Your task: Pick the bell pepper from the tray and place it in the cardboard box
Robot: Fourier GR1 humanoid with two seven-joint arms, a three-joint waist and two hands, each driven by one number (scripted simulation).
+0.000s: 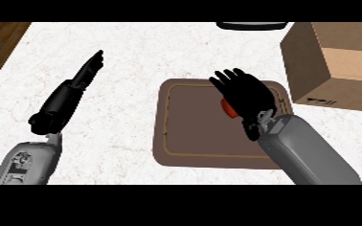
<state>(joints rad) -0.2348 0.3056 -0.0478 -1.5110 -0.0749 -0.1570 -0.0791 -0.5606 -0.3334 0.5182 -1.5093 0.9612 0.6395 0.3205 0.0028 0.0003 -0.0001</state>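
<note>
Pepper [226, 108] shows only as a red sliver on the tray [191, 124], toward its right edge, under the right hand [244, 98]. That hand sits over it, fingers spread and extended forward past it; they are open and have not closed on it yet. Left hand [81, 84] rests open, fingers straight, over the left part of the table [134, 52], well apart from the tray. Box [325, 67] stands at the table's right edge, just beyond the tray's far right corner. Risks, as judged: a partial hold could let the round pepper roll off the tray on lifting; the box wall is close, so a low carry may clip its near side.
</note>
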